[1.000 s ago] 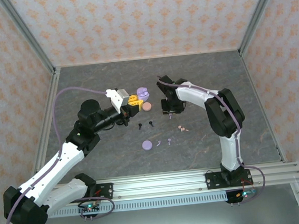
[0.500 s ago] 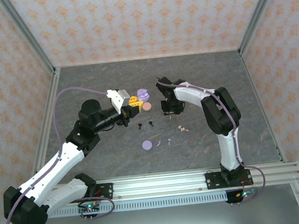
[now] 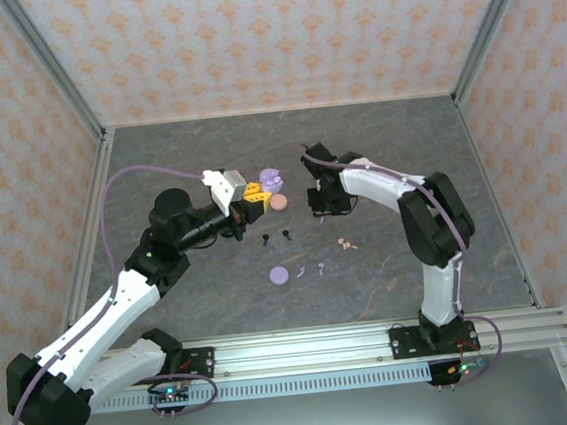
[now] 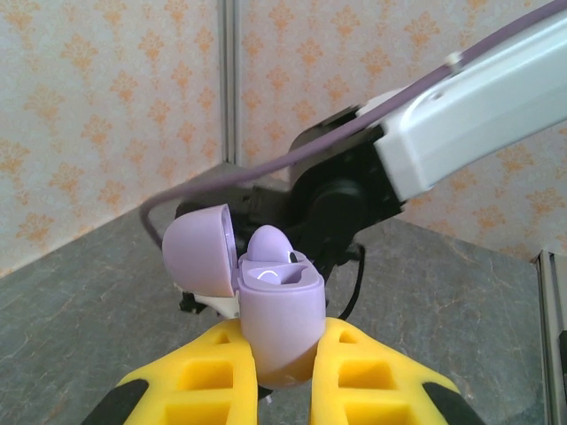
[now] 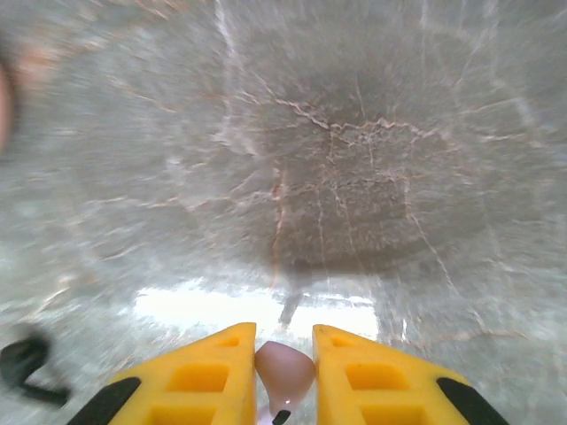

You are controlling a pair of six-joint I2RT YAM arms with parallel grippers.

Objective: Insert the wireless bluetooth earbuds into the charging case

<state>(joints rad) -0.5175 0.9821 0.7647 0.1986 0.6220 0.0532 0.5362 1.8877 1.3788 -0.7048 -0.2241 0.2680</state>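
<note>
Right gripper freshly clenched on a small pale-lilac stemmed earbud; left gripper grasping the open round lilac plastic charging case.

From above, the right jaws had closed over the last second at mid-table and that earbud's stem showed under them against the grey stone-patterned tabletop, so the pick looked made; the case waited just left and slightly farther; the pink stemmed earbud pair lay nearer, untouched; the left wrist view added the raised case lid and one seated lilac bud; the right wrist view added the earbud pinched between yellow fingers, clear of the blurred table.
</note>
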